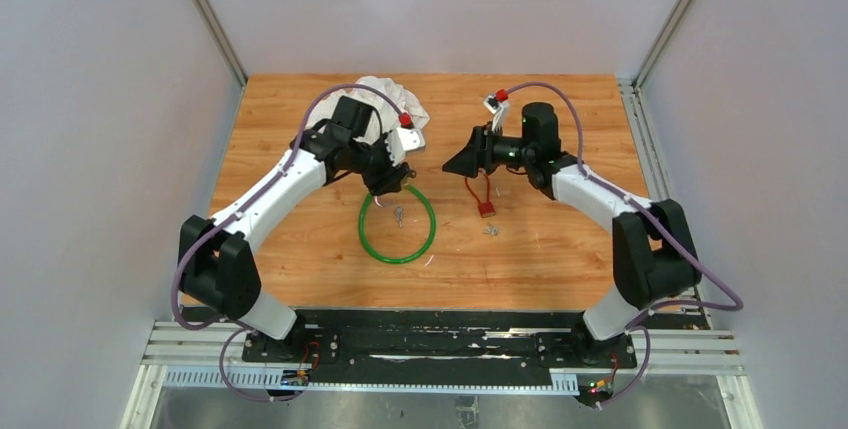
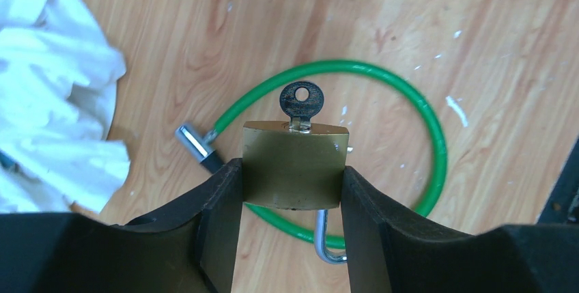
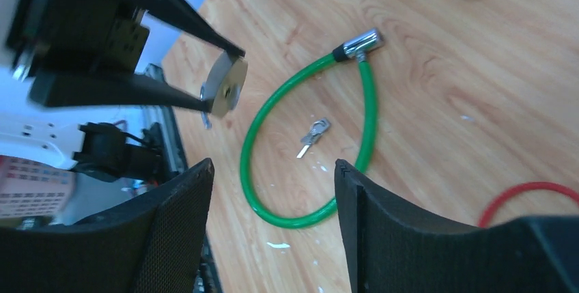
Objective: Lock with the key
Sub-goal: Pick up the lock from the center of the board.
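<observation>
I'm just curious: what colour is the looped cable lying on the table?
The cable is bright green with a silver metal end, clearest in the right wrist view.

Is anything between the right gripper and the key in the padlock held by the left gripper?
Nothing visible does. The top view shows a bare gap between the open right gripper and the left gripper, which clamps the padlock with the key seated in it.

My left arm (image 1: 268, 197): elbow bent, forearm reaching forward and inward. My left gripper (image 2: 292, 184): fingers clamped against both sides of a brass padlock (image 2: 295, 156), held aloft. My right arm (image 1: 600, 194): elbow bent, forearm reaching inward, wrist level. My right gripper (image 3: 273, 170): jaws apart, pointed toward my left gripper
</observation>
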Controlling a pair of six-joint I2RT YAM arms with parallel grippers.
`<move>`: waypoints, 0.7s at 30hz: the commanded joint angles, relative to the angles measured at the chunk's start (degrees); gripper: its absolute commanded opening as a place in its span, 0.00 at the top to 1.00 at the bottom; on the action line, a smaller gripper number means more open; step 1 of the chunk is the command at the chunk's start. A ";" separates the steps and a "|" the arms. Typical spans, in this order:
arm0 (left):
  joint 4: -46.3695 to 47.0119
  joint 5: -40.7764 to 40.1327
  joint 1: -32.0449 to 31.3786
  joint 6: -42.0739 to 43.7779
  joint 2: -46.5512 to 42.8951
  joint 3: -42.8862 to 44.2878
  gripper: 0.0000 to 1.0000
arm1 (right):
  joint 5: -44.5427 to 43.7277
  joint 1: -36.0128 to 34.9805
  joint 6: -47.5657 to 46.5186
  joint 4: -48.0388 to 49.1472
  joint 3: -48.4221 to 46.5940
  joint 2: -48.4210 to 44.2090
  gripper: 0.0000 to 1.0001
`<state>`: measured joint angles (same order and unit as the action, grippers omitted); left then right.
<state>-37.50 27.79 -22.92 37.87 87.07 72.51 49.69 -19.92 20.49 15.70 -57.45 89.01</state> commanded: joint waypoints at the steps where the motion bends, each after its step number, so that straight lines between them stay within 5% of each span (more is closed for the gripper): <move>1: 1.65 -0.69 -4.34 -2.67 -3.04 0.56 1.00 | 5.57 -1.91 14.86 9.94 -2.27 5.30 0.37; 9: 3.91 -4.09 -10.17 -2.58 -4.27 0.18 1.00 | 10.67 -4.29 23.15 17.91 -2.73 9.33 0.38; 21: 5.99 -9.33 -14.20 -0.60 -5.94 -1.18 1.00 | 12.87 -8.99 23.07 18.48 -2.49 11.57 0.48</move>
<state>-35.03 20.27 -36.12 36.25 83.88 71.42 60.42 -27.44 43.31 32.71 -58.48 99.50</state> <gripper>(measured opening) 0.529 0.534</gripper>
